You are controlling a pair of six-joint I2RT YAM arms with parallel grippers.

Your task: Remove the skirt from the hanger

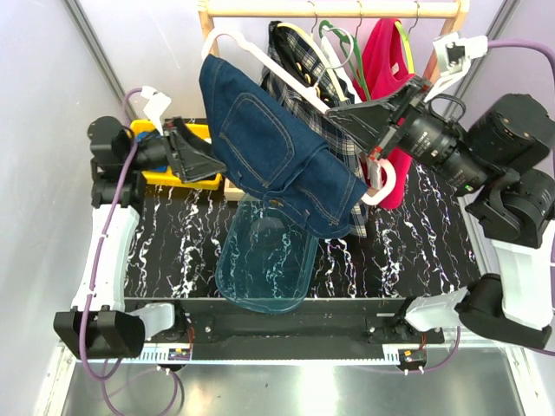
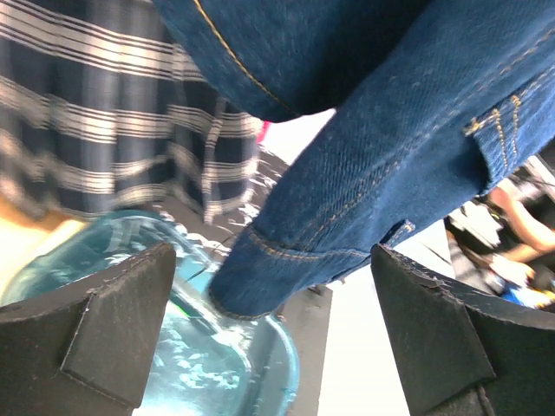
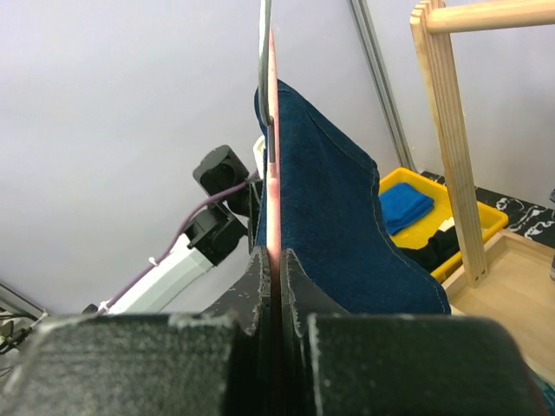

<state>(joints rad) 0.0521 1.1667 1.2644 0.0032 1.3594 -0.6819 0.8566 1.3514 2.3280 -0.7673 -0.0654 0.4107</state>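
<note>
Holding item: skirt (image 1: 277,147) draped over the hanger (image 1: 251,48), raised above the surface (image 1: 408,243). Your right end effector (image 1: 342,111) clamps the hanger; your left end effector (image 1: 204,160) gapes wide beside the hem. Risk: a sideways tug could twist the hanger loose.

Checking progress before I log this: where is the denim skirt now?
Top view, centre: the denim skirt hangs on the white hanger clamped by the right gripper, above the clear blue tray.
</note>
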